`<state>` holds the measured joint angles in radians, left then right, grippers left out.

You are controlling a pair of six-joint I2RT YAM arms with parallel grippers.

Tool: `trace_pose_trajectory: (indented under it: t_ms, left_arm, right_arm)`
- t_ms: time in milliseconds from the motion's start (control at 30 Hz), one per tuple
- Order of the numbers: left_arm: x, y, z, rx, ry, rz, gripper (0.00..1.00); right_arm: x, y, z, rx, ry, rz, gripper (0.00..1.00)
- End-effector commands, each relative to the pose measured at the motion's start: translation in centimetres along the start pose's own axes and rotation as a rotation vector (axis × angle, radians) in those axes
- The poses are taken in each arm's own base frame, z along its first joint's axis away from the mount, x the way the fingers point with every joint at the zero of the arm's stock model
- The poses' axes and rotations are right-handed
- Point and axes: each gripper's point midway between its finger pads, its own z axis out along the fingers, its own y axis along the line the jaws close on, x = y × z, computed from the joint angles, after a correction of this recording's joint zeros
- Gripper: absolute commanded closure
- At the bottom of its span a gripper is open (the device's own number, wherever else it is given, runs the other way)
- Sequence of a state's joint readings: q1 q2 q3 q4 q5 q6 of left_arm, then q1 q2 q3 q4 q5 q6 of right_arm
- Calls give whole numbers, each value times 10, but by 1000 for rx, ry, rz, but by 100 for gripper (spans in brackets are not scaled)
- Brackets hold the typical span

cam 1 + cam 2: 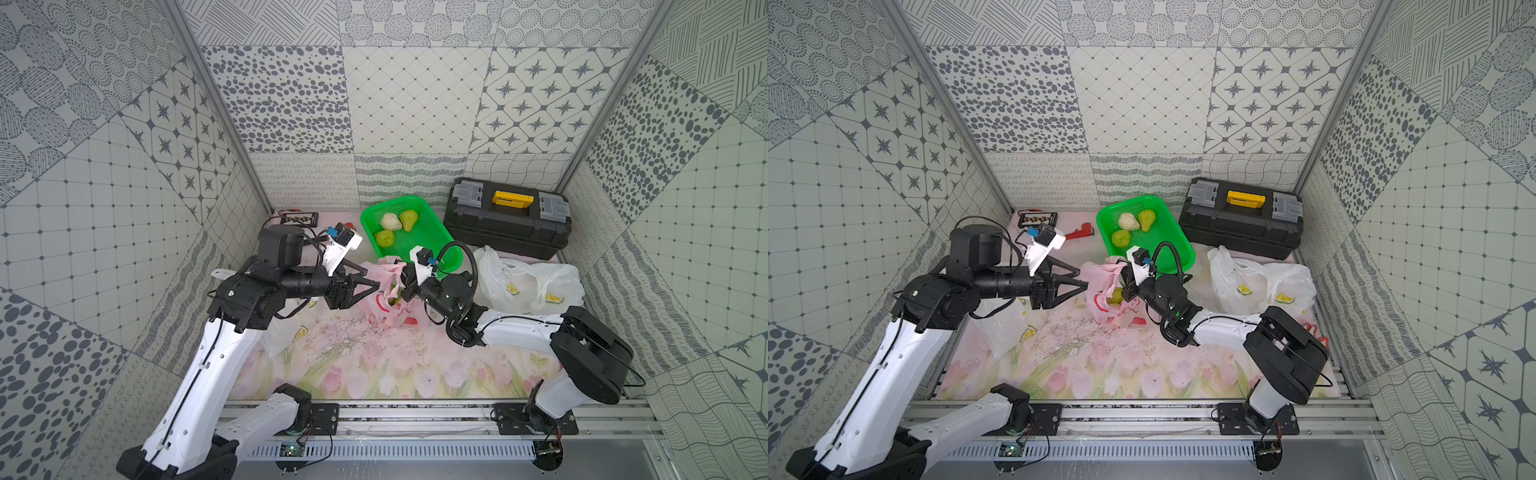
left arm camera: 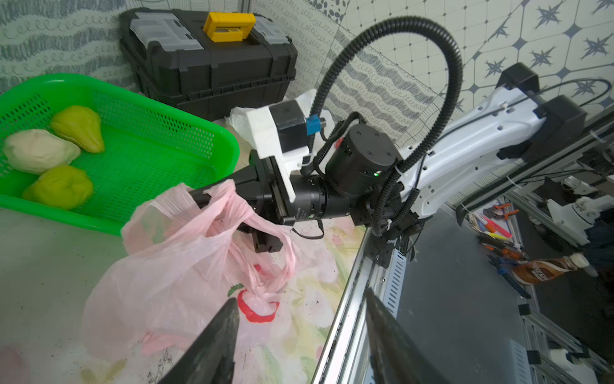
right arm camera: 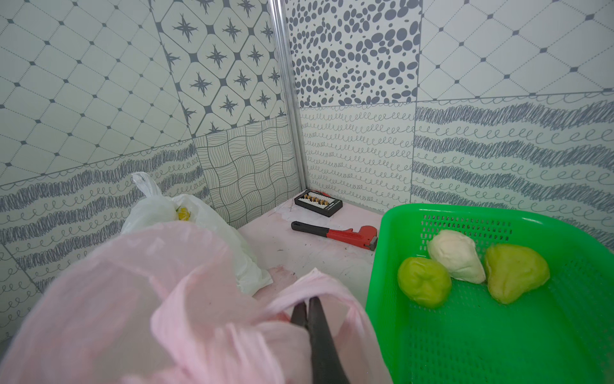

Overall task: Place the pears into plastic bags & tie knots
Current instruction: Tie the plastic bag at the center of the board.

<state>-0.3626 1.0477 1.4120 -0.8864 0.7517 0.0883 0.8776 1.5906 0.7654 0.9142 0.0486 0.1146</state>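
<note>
Floral tabletop (image 1: 374,374). My left gripper (image 1: 372,277) hangs open and empty at the pink bag's (image 1: 384,274) 9 o'clock. My right gripper (image 3: 307,299), at 3 o'clock, clamps its handle (image 3: 319,282), likely propping the mouth. One pear (image 1: 1116,296) lies inside; three pears (image 1: 390,221) wait in the green basket (image 3: 465,211) at 12 o'clock.

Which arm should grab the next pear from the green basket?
Left, probably. The left gripper is open and empty beside the pink bag; the right gripper is shut on the bag's handle, holding its mouth up.
</note>
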Motion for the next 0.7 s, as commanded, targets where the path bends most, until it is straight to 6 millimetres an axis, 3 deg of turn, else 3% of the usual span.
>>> trace_pose_trajectory:
  t_ms: [0,167,267,333,533,667]
  left_arm:
    - [-30,53,16,-152,-47,22,40]
    - [-22,118,66,-145,36,-119,45]
    - [-1,125,96,-25,99,-259,54]
    - [14,116,103,50,104,-310,59]
    - [31,59,82,191,2,-295,65]
    - [57,42,112,195,65,-293,67]
  right_arm:
    - [-18,5,0,-14,-93,-34,100]
    - [-24,2,-1,7,-116,-57,100]
    - [-26,-3,-1,36,-136,-50,100]
    - [-27,-7,1,57,-145,-34,100]
    - [-39,5,-1,-9,-169,31,100]
    - [-56,33,-8,-165,-185,151,100]
